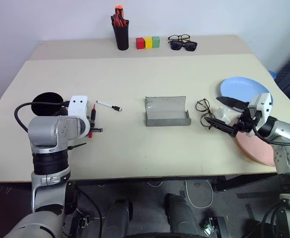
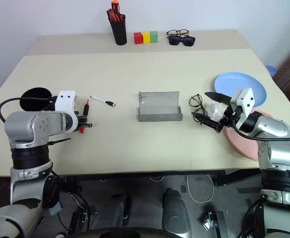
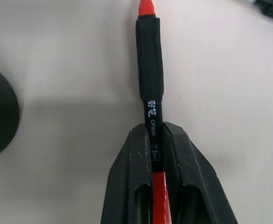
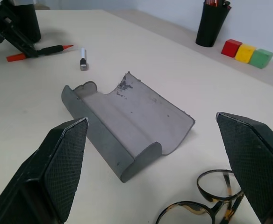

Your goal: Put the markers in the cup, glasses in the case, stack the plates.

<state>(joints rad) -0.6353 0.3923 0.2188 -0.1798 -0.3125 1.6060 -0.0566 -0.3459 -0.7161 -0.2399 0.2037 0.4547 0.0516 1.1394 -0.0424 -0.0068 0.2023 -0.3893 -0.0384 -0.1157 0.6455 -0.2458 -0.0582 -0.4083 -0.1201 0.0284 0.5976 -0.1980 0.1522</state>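
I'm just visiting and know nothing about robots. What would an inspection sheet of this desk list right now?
Surface: beige table, with a second table pushed against its far edge.
Job's things: red marker clamped in the left gripper, beside the cup; white marker lying loose; case open at centre; glasses beside it; blue plate and pink plate apart, unstacked.
Clutter: pen holder, three coloured blocks, sunglasses, all on the far table.
Grippers: left shut on the marker; right gripper open, facing the case.
Cables: black cable looping by the left arm.
Surroundings: white wall.
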